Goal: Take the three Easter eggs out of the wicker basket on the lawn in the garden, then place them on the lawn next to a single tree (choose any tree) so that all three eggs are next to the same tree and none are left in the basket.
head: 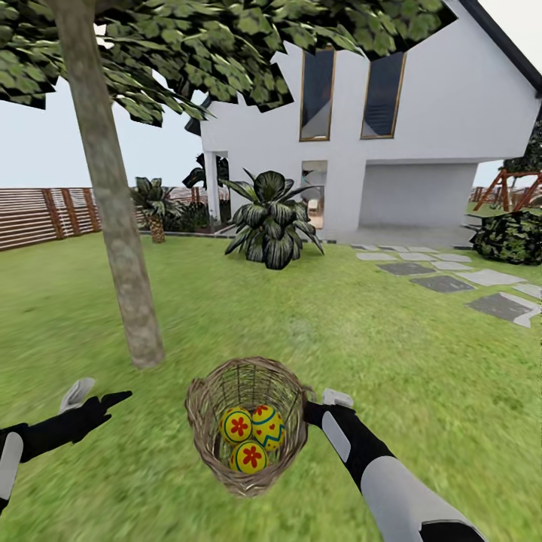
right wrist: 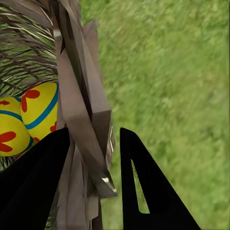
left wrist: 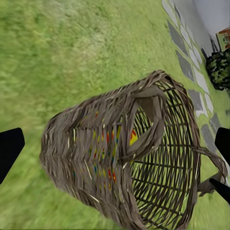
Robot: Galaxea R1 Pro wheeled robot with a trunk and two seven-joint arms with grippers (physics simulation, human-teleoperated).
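The wicker basket (head: 203,429) is held up above the lawn (head: 421,391) just in front of me, close to the tree (head: 124,263) with the grey-brown trunk. Three yellow Easter eggs lie inside: one (head: 236,425), a second (head: 268,426) and a third (head: 249,456). My right gripper (head: 320,408) sits at the basket's right rim. In the right wrist view its fingers (right wrist: 143,187) stand on either side of the rim handle (right wrist: 81,120), with an egg (right wrist: 40,108) behind the weave. My left gripper (head: 102,397) hangs wide open, left of the basket (left wrist: 96,158) and apart from it.
A white gabled house (head: 421,128) stands ahead, with a large leafy shrub (head: 271,222) before it. Grey stepping stones (head: 444,282) run across the right. A brown slat fence (head: 38,214) borders the left. Open grass lies between the basket and the trunk.
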